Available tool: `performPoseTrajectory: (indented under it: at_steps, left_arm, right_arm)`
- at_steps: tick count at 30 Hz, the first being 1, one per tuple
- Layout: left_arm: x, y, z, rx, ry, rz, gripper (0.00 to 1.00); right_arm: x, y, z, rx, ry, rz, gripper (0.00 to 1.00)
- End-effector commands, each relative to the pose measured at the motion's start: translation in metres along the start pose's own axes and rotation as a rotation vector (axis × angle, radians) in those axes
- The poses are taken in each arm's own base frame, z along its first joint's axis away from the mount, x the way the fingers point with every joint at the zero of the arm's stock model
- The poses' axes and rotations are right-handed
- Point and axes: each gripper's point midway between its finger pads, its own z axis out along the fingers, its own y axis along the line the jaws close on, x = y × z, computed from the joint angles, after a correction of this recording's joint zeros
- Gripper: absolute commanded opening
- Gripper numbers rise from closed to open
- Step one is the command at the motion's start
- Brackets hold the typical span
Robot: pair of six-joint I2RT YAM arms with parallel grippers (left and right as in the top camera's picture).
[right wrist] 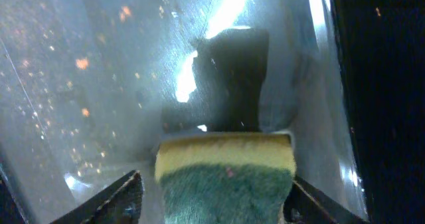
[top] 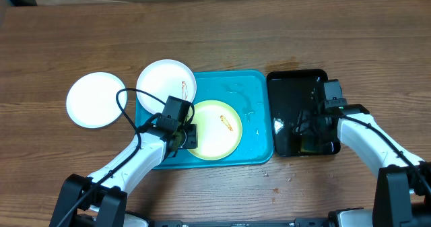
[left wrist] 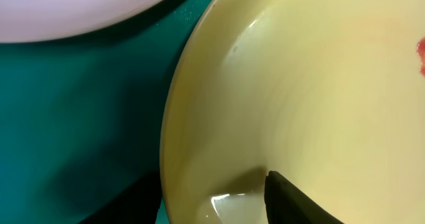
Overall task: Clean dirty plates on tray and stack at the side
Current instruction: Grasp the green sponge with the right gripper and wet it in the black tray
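The left fingers [left wrist: 299,201] sit at the rim of the pale yellow-green round plate [top: 214,129] in the turquoise rectangular plastic tray [top: 249,92]; whether they grasp it cannot be told. The right fingers [right wrist: 126,197] flank the yellow-green sponge [right wrist: 226,177] in the glossy black tray [top: 296,85], contact indeterminable. One white round plate [top: 166,84] overlaps the turquoise tray's corner; a second white plate [top: 96,99] rests on the wooden worktop [top: 269,25].

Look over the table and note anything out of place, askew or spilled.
One white plate straddles the turquoise tray at its far-left corner, partly hanging off. It and the yellow-green plate carry reddish smears; the second white plate, on the table, looks clean.
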Motion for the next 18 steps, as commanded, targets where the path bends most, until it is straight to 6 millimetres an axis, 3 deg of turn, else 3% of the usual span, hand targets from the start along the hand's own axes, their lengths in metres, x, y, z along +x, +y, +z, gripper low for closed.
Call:
performPoseTrajectory:
  at_steps: [1, 3, 4, 6, 8, 11, 12, 15, 18]
  left_arm:
    - [0.003, 0.002, 0.005, -0.008, 0.021, 0.015, 0.54]
    - [0.003, 0.002, 0.005, -0.008, 0.021, 0.015, 0.54]
    - [0.003, 0.002, 0.005, -0.008, 0.021, 0.016, 0.55]
    - [0.003, 0.002, 0.005, -0.009, 0.021, 0.019, 0.55]
    - [0.003, 0.002, 0.005, -0.009, 0.021, 0.019, 0.56]
    - [0.003, 0.002, 0.005, -0.008, 0.021, 0.019, 0.57]
    - [0.003, 0.002, 0.005, -0.008, 0.021, 0.019, 0.58]
    - [0.003, 0.002, 0.005, -0.009, 0.022, 0.019, 0.59]
    - [0.003, 0.002, 0.005, -0.009, 0.021, 0.019, 0.59]
  right_arm:
    - [0.007, -0.002, 0.008, 0.003, 0.008, 0.009, 0.47]
    - [0.007, -0.002, 0.010, 0.000, 0.001, 0.010, 0.17]
    - [0.006, -0.002, 0.010, -0.003, -0.004, 0.010, 0.10]
    - [-0.002, 0.003, 0.009, -0.026, -0.033, 0.009, 0.11]
    - [-0.013, 0.010, 0.004, -0.050, -0.056, 0.009, 0.25]
    - [-0.029, 0.015, -0.008, -0.059, -0.081, 0.008, 0.68]
    - [-0.032, 0.017, -0.012, -0.059, -0.082, 0.008, 0.77]
    - [-0.027, 0.015, -0.018, -0.042, -0.038, 0.009, 0.81]
    - [-0.002, 0.005, -0.017, -0.005, 0.062, 0.010, 0.81]
